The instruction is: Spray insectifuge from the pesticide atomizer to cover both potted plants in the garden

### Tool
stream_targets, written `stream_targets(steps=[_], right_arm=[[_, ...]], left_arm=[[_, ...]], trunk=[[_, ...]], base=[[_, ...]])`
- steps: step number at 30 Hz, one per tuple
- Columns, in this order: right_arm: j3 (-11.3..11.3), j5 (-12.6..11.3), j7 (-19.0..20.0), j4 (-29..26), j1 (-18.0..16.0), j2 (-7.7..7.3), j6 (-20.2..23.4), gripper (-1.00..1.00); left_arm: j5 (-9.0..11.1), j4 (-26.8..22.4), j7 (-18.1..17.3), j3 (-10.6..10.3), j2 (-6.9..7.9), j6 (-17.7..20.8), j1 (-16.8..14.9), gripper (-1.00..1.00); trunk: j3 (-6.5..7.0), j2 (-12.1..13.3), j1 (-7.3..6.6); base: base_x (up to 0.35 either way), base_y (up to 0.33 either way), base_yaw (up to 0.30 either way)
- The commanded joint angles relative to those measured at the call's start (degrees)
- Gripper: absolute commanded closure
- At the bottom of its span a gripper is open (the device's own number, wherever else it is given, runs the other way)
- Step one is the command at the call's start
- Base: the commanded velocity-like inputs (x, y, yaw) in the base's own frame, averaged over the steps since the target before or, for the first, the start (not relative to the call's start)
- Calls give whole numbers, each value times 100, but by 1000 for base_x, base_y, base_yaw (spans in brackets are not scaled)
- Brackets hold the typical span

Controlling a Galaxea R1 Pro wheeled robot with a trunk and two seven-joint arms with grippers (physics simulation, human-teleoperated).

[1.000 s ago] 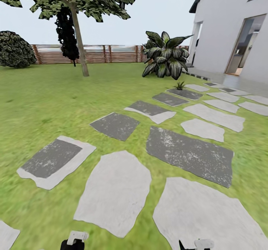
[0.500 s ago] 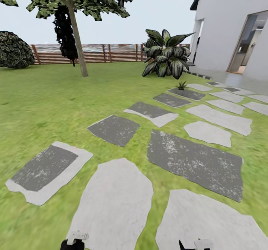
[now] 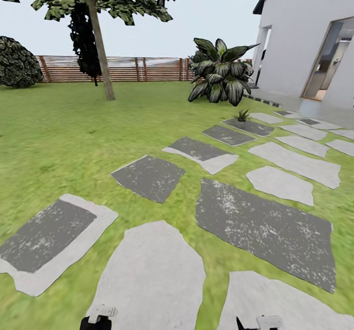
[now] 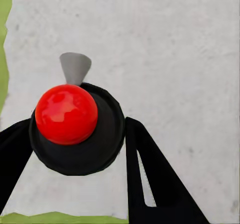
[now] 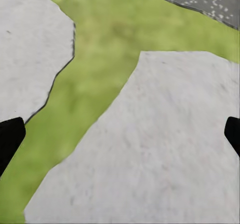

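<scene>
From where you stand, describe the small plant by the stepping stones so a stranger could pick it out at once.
Start at the white house on the right and the big striped-leaf shrub beside its corner. Just in front of that shrub, at the far end of the stepping-stone path, a small potted plant sits at the edge of a dark grey stone. It is a tiny low rosette, dwarfed by the shrub.

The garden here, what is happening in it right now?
The robot is rolling along the stepping stones across the lawn toward the house. Its left gripper is shut on a dark, round-topped thing with a red knob, probably the atomizer seen from above. The right gripper hangs open over a pale stone. One small potted plant stands ahead on a grey stone.
</scene>
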Motion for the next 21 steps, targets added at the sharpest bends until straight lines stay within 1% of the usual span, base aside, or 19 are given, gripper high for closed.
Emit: stream_targets(steps=[1,21], right_arm=[[9,-60,52,5,-3,-1,-16,-100],[9,-60,53,6,-3,-1,-16,-100]], left_arm=[[-59,4,-16,50,0,-20,-6,100],[-59,4,-15,55,0,-20,-4,100]], trunk=[[-5,-2,2],[-5,-2,2]], base=[[338,0,0],[338,0,0]])
